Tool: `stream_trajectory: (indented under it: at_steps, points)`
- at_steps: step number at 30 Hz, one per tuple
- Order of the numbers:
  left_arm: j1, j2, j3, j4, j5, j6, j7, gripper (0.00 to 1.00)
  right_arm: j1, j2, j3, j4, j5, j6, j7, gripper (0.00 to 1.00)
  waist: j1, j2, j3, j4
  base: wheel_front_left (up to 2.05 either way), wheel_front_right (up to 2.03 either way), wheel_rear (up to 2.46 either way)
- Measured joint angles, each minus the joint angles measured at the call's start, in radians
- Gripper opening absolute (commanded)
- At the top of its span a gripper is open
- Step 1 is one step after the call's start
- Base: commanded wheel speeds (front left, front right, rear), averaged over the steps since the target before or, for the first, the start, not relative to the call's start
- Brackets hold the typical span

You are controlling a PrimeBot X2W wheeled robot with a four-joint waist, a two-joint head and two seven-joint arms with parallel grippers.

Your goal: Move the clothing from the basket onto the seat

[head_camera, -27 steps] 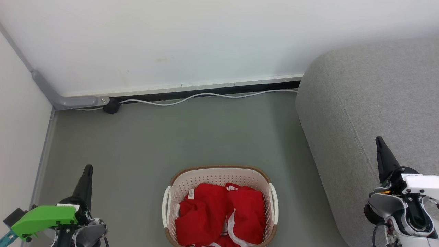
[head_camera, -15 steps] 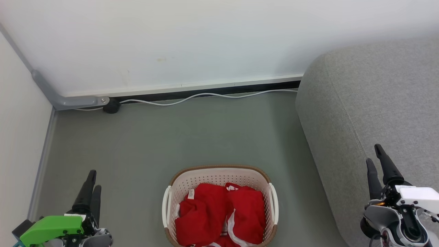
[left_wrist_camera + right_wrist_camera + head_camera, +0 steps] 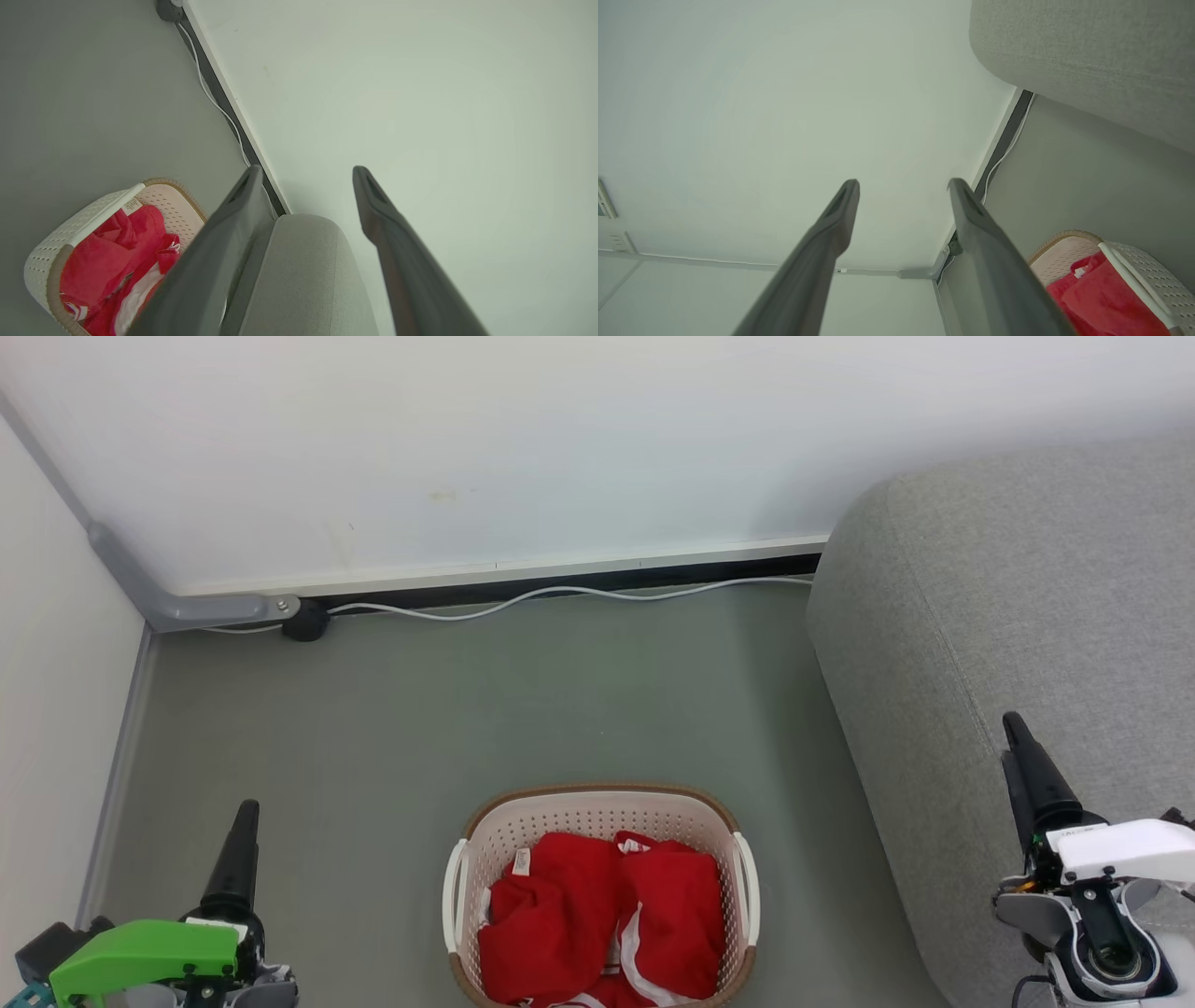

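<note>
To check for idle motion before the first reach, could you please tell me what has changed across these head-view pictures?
The left pincer sank a little toward the bottom edge of the head view. The right pincer dipped, then rose again, ending slightly further left. Both are open and took hold of nothing. The clothing, basket and seat stayed put.

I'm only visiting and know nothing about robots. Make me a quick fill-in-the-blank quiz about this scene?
1. The clothing in the basket is coloured ___.
2. The grey sofa stands on the robot's ___ side.
3. The left gripper and the right gripper are both open and hold ___.
Missing words: red; right; nothing.
</note>
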Motion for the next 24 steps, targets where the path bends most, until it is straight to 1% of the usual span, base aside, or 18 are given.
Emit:
stream_trajectory:
  at_steps: [1, 3, 6, 11, 13, 16, 24]
  points:
    - [0.0, 0.0, 0.0, 0.0, 0.0, 0.0, 0.0, 1.0, 0.0, 0.0, 0.0, 0.0, 0.0, 0.0, 0.0, 1.0, 0.0, 0.0, 0.0, 0.0, 0.0, 0.0, 0.0]
    - [0.0, 0.004, -0.005, 0.0, 0.023, 0.0, -0.004, 1.0, -0.001, -0.008, 0.012, -0.004, -0.04, -0.01, -0.008, 1.0, 0.0, 0.0, 0.0, 0.001, 0.0, 0.0, 0.0]
    - [0.001, 0.008, -0.015, -0.001, 0.069, 0.006, -0.012, 1.0, -0.001, -0.008, 0.043, -0.007, -0.106, -0.01, -0.016, 1.0, 0.0, 0.0, 0.0, 0.001, 0.0, 0.0, 0.0]
    - [0.008, 0.015, -0.021, -0.015, 0.146, 0.018, -0.031, 1.0, -0.009, -0.025, 0.089, -0.009, -0.202, -0.036, -0.035, 1.0, 0.0, 0.0, 0.0, 0.002, 0.0, 0.0, 0.0]
    - [0.01, 0.016, -0.021, -0.02, 0.181, 0.025, -0.039, 1.0, -0.012, -0.03, 0.106, -0.01, -0.239, -0.039, -0.04, 1.0, 0.0, 0.0, 0.0, 0.003, 0.0, 0.0, 0.0]
    - [0.013, 0.017, -0.026, -0.031, 0.227, 0.025, -0.048, 1.0, -0.013, -0.035, 0.132, -0.01, -0.286, -0.053, -0.053, 1.0, 0.0, 0.0, 0.0, 0.003, 0.0, 0.0, 0.0]
    - [0.02, 0.024, -0.043, -0.061, 0.37, 0.034, -0.075, 1.0, -0.024, -0.046, 0.193, -0.01, -0.395, -0.063, -0.078, 1.0, 0.0, 0.0, 0.0, 0.005, 0.0, 0.0, 0.0]
